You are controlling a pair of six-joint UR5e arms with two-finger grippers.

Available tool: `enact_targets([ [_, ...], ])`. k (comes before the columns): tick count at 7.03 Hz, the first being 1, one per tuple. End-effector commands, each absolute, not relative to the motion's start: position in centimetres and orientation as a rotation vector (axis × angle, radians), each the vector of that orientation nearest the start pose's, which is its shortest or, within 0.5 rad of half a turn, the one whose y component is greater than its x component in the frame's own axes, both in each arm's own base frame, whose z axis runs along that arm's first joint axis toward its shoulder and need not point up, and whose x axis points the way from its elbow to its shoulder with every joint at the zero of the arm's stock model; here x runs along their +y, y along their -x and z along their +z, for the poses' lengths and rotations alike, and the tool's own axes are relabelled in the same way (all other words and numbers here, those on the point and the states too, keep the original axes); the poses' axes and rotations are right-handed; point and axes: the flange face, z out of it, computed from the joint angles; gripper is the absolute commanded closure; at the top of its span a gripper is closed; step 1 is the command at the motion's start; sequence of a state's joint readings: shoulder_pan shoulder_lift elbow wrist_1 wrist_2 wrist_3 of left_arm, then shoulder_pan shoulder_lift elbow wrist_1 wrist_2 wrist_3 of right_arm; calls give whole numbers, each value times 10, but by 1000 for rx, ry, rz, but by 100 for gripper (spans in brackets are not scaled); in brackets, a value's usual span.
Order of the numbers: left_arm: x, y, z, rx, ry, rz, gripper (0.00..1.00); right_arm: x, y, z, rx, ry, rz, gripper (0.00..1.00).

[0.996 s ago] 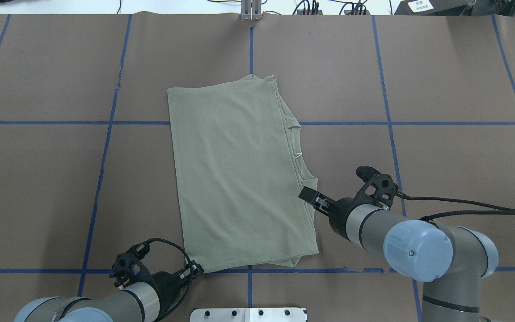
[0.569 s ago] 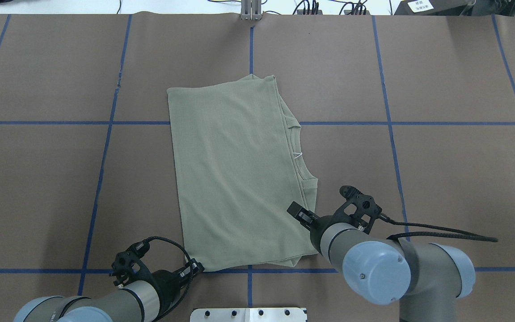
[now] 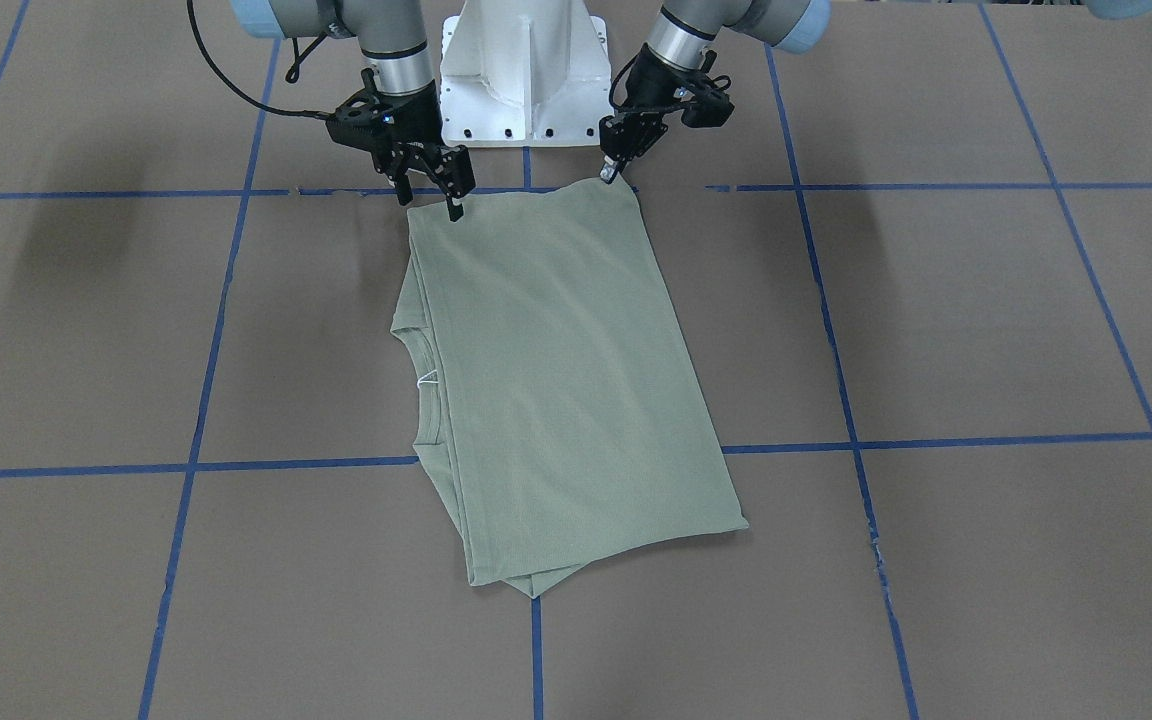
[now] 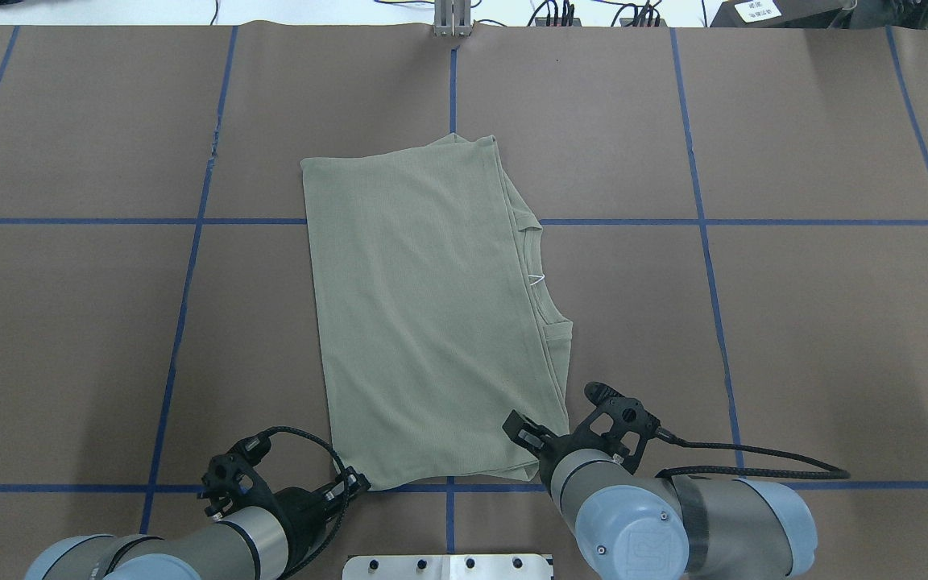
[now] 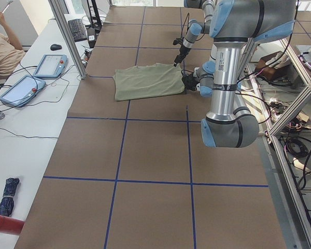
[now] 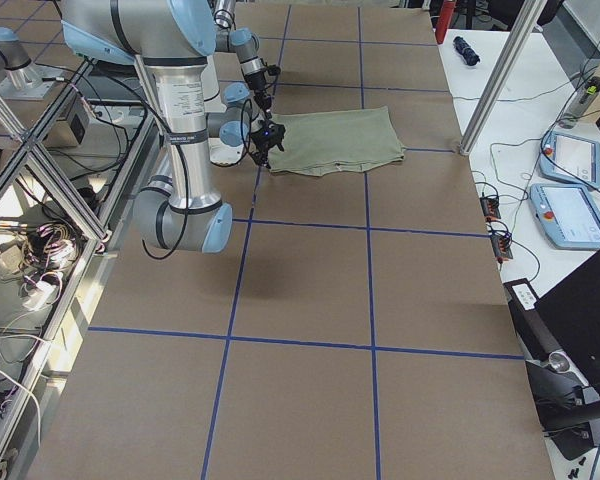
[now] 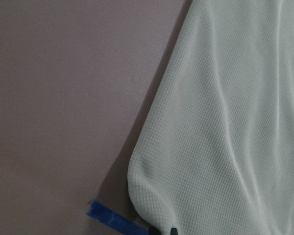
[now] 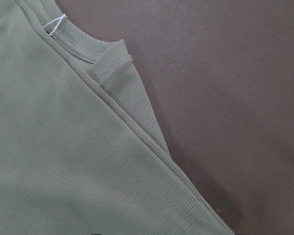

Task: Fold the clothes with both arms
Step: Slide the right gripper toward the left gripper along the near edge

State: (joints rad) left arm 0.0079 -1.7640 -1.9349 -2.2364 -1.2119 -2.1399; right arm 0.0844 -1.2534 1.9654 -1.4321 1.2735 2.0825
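Two near-hem corners of the lengthwise-folded shirt (image 4: 424, 322), mid-surface (image 4: 794, 306), are being secured: the left gripper (image 4: 355, 483) is pinched narrow on one and the right gripper (image 3: 432, 205) is spread wide over the other, presumably to descend and clamp next.

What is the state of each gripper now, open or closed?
Left gripper: closed on the shirt corner.
Right gripper: open, holding nothing.

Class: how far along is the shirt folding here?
Done: the shirt lies flat as a narrow rectangle, no sleeves showing. In hand: the left gripper seems pinched on one near corner; the right gripper is open at the other. Left: probably folding near edge to far.
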Motion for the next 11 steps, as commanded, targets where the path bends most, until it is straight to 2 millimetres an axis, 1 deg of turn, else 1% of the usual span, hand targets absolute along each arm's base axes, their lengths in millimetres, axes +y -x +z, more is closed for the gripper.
enact_targets([
  [1,-163,-537,310,1277,46,-703,100,-208,555,300,-897,-103,681,13],
  [2,-163,-538,310,1277,47,-702,100,-210,556,298,-901,-107,684,17],
  [4,-162,-538,309,1278,49,-700,100,-212,568,297,-898,-126,691,19],
  [6,-162,-539,310,1277,48,-700,100,-212,568,297,-897,-126,691,19],
  [7,-162,-539,310,1277,48,-700,100,-212,569,295,-900,-127,692,27],
  [8,-162,-539,310,1277,48,-700,100,-215,570,286,-919,-135,710,58],
  [9,-161,-538,309,1278,50,-699,100,-215,571,286,-921,-131,723,95],
  [10,-160,-539,309,1278,51,-698,100,-215,571,286,-920,-131,723,100],
  [11,-160,-539,309,1278,51,-698,100,-215,572,289,-914,-133,723,100],
])
